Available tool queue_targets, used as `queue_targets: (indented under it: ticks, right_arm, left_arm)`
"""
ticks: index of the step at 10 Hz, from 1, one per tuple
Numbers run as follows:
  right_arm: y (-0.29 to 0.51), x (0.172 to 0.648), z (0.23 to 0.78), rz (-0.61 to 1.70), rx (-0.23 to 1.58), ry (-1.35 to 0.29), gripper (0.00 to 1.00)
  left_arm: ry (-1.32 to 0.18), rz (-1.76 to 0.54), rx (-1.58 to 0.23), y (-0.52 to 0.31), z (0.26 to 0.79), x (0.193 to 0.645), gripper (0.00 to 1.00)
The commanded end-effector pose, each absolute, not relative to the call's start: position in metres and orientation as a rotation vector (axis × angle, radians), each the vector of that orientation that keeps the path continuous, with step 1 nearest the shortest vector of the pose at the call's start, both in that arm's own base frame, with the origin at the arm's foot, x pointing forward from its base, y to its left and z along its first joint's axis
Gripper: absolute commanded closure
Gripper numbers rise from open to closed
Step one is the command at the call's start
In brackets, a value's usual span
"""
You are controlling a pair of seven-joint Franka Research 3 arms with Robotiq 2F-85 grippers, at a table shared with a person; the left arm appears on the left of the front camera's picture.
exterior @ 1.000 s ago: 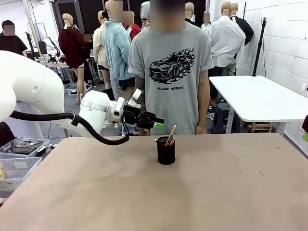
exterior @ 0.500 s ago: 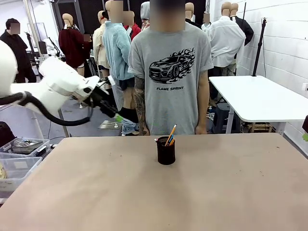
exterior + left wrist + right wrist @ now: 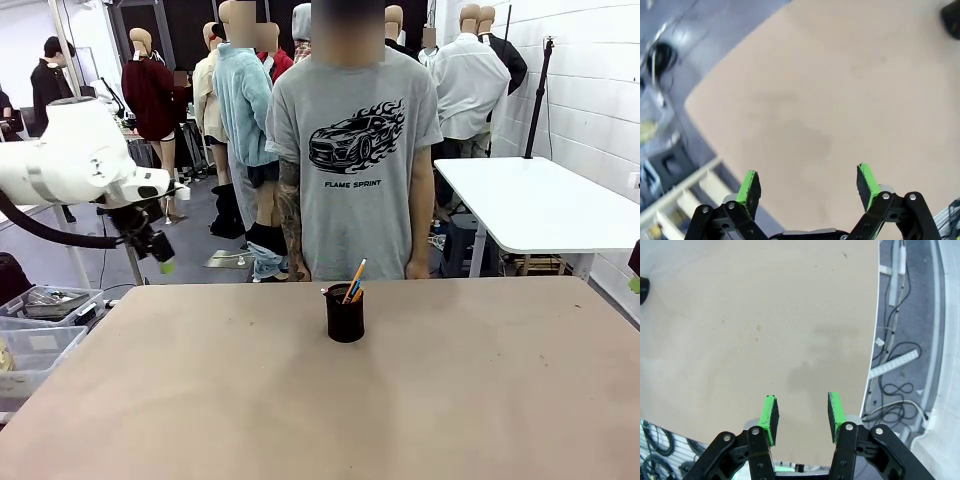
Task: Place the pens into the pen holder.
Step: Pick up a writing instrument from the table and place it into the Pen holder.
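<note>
Near the far middle of the table (image 3: 200,400), just in front of a person in a grey printed T-shirt (image 3: 355,150): the pen holder (image 3: 345,313), upright, a small black cup with the pens (image 3: 353,282) standing inside, tips leaning up and to the right, a yellow-orange one most plainly seen and a bluish one beside it; any third pen too small to tell. Over the table's left part, raised well above it and well apart from the cup: the left gripper (image 3: 164,262), green pads pointing down and to the right, nothing between them. From the left wrist: same gripper (image 3: 810,184) spread wide and empty over bare tabletop, the dark cup a blur at the top right corner. From the right wrist: the right gripper (image 3: 802,412) parted, empty, hanging over the table's edge beside floor cables (image 3: 900,355).
</note>
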State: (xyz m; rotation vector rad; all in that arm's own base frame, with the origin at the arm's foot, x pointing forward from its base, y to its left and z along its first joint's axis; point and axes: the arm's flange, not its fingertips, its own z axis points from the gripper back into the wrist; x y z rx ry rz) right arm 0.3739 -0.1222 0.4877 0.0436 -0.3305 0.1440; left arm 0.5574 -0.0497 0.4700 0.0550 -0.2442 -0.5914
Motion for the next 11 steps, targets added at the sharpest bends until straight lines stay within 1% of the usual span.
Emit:
queue_targets:
  ticks: [1,2,3,6,8,9,11]
  right_arm:
    - [-0.119,0.375,0.487,0.131,0.013,-0.319,0.48]
    - [-0.119,0.375,0.487,0.131,0.013,-0.319,0.48]
    - [-0.119,0.375,0.487,0.131,0.013,-0.319,0.48]
    - [-0.119,0.375,0.487,0.131,0.013,-0.319,0.48]
    - [-0.119,0.375,0.487,0.131,0.013,-0.319,0.48]
    - [-0.119,0.375,0.487,0.131,0.013,-0.319,0.48]
    - [-0.119,0.375,0.487,0.131,0.013,-0.319,0.48]
  left_arm:
    - [-0.201,-0.409,0.061,-0.024,0.487,0.537,0.0]
    - [-0.191,-0.332,0.077,0.006,0.485,0.528,0.0]
    - [-0.163,-0.314,0.055,0.034,0.479,0.517,0.0]
    - [-0.139,-0.072,0.132,0.093,0.463,0.469,0.0]
    - [-0.178,-0.016,0.074,0.118,0.452,0.449,0.0]
    - [-0.13,-0.1,0.077,0.109,0.461,0.472,0.0]
    - [-0.13,-0.1,0.077,0.109,0.461,0.472,0.0]
